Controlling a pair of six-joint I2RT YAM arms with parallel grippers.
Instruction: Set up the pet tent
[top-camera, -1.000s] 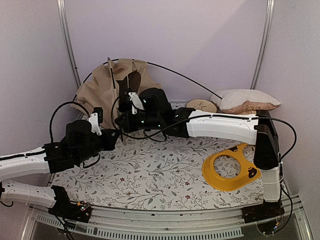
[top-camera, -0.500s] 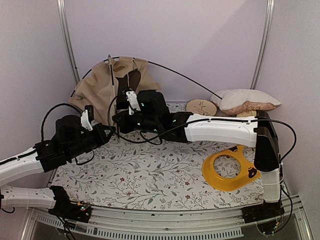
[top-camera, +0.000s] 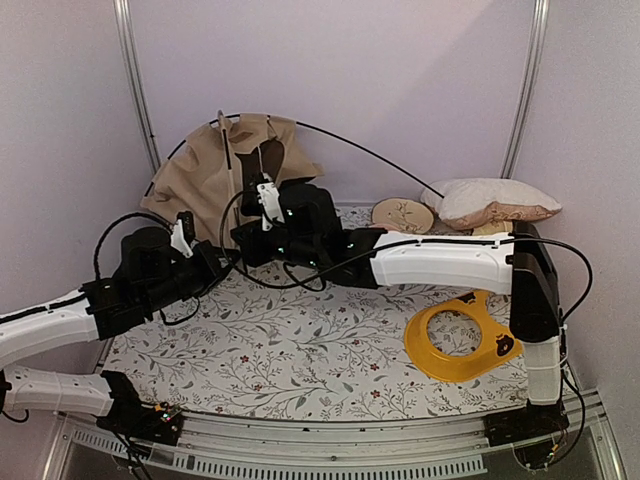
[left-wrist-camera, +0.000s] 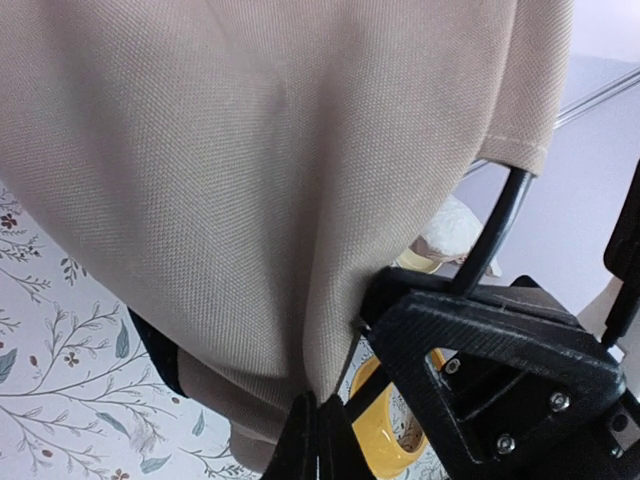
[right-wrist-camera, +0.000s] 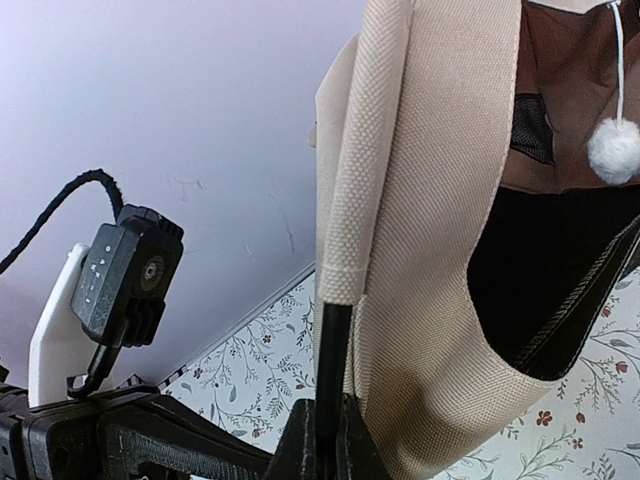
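risk note: bowed pole under load, tent only half raised

the large tan fabric pet tent with dark lining (top-camera: 205, 175) sits slumped at the far left corner of the floral-print table (top-camera: 300, 340). it leans toward the back wall and is not yet in shape. the left gripper (left-wrist-camera: 318, 420) is clenched on a low fold of the tan cloth. the right gripper (right-wrist-camera: 328, 425) is clamped on the thin black flexible pole (right-wrist-camera: 333, 350), just below the mouth of its fabric sleeve. the two grippers work just beside each other.

findings, offered as judgement:
- the pole runs in a long bow over the tent and down to the right, toward the beige patterned pillow (top-camera: 490, 200). it looks loaded. a slip in that narrow grip could let it whip free and drop the tent.
- whether the pole's far end is seated cannot be told. if loose, it could sweep the pillow or the round tan disc (top-camera: 403, 213) beside it.
- the left hold takes only a small pinch of cloth. a pull against the pole could strip it out, or drag the whole tent along the table.
- with the arms this close, a crossing move risks a knock.
- the white pom-pom (right-wrist-camera: 613, 150) hangs on its cord in the opening and could catch.
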